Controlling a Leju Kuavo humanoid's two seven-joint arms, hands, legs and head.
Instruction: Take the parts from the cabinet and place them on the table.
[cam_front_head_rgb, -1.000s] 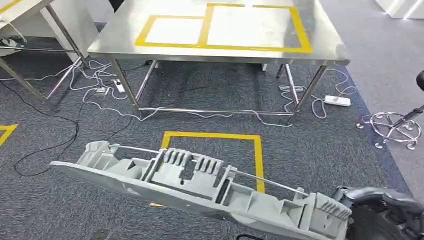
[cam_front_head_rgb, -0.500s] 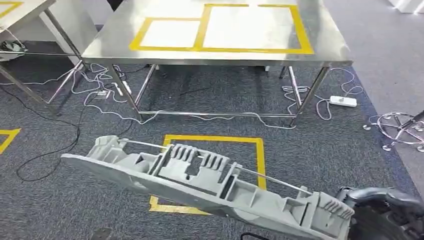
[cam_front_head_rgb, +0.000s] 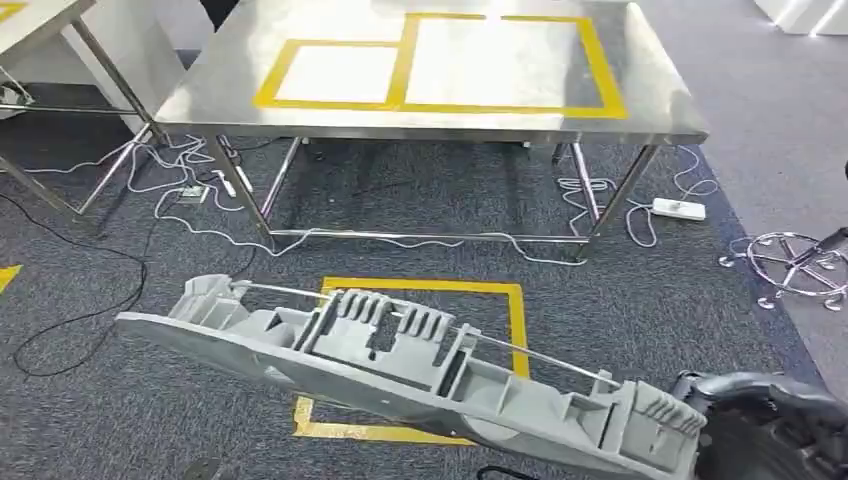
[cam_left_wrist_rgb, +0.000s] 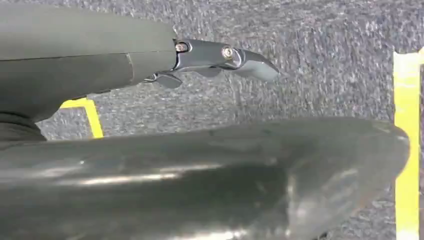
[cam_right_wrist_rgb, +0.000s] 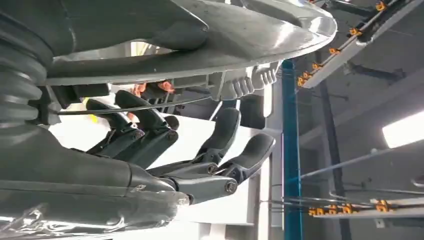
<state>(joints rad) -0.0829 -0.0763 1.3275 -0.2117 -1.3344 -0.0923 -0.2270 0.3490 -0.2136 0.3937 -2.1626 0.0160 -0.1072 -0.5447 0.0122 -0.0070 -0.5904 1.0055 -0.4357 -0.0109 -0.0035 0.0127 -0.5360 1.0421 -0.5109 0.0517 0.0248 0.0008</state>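
Note:
A long grey plastic part with ribs and a thin metal rod hangs slantwise above the carpet, low in the head view. My right hand grips its near right end; the right wrist view has the part under the thumb and the dark fingers curled beneath. In the left wrist view my left hand is over the carpet with one finger stretched straight out; it holds no part. The steel table stands ahead, with two yellow-taped rectangles on top.
A yellow taped square marks the carpet in front of the table. White cables and a power strip lie under and beside the table. A chrome chair base stands at right. Another table is at far left.
The whole view has shifted: the table and floor square sit a little lower and nearer, so the camera moved. The part stays in my right hand in the same pose.

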